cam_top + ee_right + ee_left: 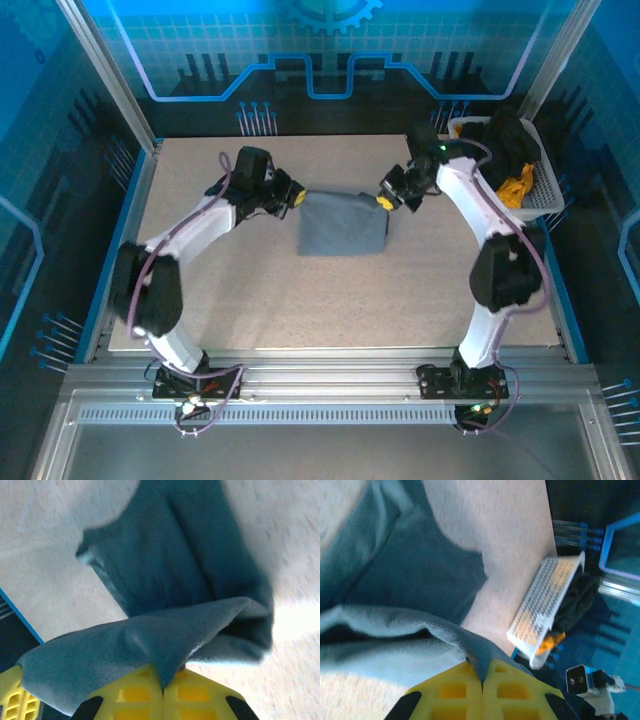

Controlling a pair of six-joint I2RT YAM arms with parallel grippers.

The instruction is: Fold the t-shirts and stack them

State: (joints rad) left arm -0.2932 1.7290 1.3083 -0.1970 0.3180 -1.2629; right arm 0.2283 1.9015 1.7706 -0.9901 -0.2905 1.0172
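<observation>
Top cam first: grey t-shirt (343,222) sat on the table (300,310) roughly midway between the arms, already down to a smallish rectangle. The left gripper (297,197) was pinching its far-left corner and the right gripper (385,200) the far-right one. Off to the right, the white basket (548,195) had a black shirt (508,138) and an orange-yellow shirt (517,187) in it, so those looked not yet done. Left wrist cam: the yellow jaws were pressed together on a thin fold of grey cloth, and the rest of the shirt lay on the table beyond, a bit blurry. Right wrist cam: same deal, jaws clamped on a bunched corner with cloth spilling off to one side. My guess is they were mid-fold, about to let go of the far edge. What could go wrong: both grips had just a sliver of fabric, so one corner could slip out and the fold would land crooked. Or if the arms pulled unevenly, the layers underneath could drag and wreck that neat rectangle.
</observation>
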